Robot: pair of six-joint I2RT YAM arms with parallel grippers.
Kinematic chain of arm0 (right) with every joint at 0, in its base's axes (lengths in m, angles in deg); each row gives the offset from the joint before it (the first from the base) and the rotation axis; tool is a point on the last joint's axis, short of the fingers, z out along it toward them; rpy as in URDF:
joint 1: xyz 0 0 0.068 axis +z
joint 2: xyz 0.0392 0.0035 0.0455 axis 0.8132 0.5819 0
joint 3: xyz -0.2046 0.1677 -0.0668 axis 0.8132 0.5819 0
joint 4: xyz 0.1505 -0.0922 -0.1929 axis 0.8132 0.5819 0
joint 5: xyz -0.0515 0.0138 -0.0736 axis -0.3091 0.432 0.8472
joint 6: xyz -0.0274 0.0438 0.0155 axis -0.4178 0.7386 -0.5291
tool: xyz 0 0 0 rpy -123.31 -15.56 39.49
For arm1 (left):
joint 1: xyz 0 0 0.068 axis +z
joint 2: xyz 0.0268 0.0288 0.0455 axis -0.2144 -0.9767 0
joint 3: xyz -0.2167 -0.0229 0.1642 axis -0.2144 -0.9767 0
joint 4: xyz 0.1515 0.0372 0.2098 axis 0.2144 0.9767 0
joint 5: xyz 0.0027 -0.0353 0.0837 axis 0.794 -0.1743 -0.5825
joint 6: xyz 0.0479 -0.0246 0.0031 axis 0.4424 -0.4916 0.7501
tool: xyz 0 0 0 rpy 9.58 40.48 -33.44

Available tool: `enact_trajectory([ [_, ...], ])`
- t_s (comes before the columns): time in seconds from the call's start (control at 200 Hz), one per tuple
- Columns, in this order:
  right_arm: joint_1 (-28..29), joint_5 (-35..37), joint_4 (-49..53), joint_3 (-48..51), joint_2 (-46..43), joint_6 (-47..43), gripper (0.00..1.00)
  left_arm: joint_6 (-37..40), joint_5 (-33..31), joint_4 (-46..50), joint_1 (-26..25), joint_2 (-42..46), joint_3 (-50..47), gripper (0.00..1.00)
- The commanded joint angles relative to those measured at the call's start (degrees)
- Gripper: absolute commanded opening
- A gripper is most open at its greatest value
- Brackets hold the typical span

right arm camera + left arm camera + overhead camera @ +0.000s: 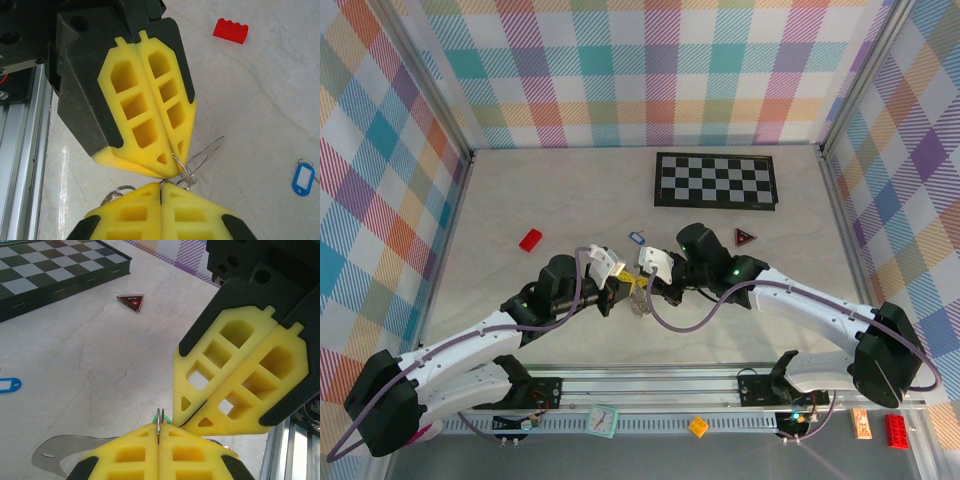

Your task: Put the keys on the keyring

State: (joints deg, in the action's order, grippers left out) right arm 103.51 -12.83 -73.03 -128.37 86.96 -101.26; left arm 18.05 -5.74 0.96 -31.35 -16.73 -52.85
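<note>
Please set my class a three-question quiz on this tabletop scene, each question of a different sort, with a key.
1. True or false: the blue key lies on the table, ungripped.
2. Relative to the chequered board, the red triangle lies: A on top of it; B on the table, on the side nearer the arms; C behind it.
3. Fill in: the left gripper is shut on the thin metal ____.
Key: 1 true; 2 B; 3 keyring.
</note>
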Motion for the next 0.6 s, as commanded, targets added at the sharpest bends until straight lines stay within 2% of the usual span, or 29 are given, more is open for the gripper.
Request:
enact_trajectory([
  [0.0, 0.2, -2.0, 1.1, -1.4, -0.6, -0.9, 0.02, -0.6, 0.1, -5.5, 0.4, 0.4, 0.1, 0.00],
  [0.02, 0.2, -1.8, 1.1, -1.3, -0.7, -0.7, 0.09, -0.6, 0.4, -6.0, 0.3, 0.4, 0.0, 0.00],
  [0.075, 0.2, -1.8, 1.4, -1.2, -1.1, -0.6, 0.21, -0.2, 1.2, -7.5, 0.4, 0.7, -0.6, 0.00],
  [0.19, -0.9, -3.8, 3.5, -1.3, -2.6, -0.2, 0.33, 1.8, 2.4, -9.8, 0.3, 1.2, -1.5, 0.00],
  [0.47, -11.5, -22.4, 6.0, -0.5, -6.4, 5.2, 0.36, 11.5, 9.6, -14.9, 0.4, 2.8, -3.8, 0.00],
  [0.595, -13.0, -24.8, 0.1, 1.7, -7.4, 8.5, 0.34, 15.6, 12.1, -15.8, 0.3, 3.2, -4.1, 0.00],
])
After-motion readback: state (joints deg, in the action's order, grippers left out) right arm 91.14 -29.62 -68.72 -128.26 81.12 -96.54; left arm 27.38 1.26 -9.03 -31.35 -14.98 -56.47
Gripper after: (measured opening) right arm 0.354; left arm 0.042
